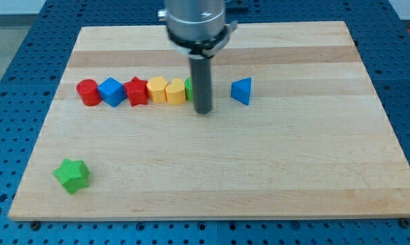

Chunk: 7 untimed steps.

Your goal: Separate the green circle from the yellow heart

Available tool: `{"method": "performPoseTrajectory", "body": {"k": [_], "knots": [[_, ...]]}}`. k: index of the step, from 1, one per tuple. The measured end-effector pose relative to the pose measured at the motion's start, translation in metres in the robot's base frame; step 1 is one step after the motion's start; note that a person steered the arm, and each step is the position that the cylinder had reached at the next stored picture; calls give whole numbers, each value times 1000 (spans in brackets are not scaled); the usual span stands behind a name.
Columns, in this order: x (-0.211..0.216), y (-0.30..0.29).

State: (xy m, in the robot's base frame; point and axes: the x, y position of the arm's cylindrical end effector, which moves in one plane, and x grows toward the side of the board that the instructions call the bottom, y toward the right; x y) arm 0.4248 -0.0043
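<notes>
Right at my tip (203, 111), no pincer here so no grip to report, the green circle (189, 89) sits touching the yellow heart (176, 90) on its left, probably lined up for a shove apart.

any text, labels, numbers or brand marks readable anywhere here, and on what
None: no word, number, label or brand mark can be read in this view.
The wooden board and the blocks, such as the green star and blue triangle, are plain.
The rod above my tip bears no legible marking.

Two red blocks (88, 92) (136, 92), two blue (112, 92) (242, 90), two yellow (156, 89) (176, 91), two green (189, 89) (72, 175): eight blocks.
</notes>
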Motion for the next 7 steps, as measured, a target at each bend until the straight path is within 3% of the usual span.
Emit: {"method": "performPoseTrajectory", "body": {"k": [3,5,7], "knots": [[-70,20],[-70,-23],[-37,-25]]}}
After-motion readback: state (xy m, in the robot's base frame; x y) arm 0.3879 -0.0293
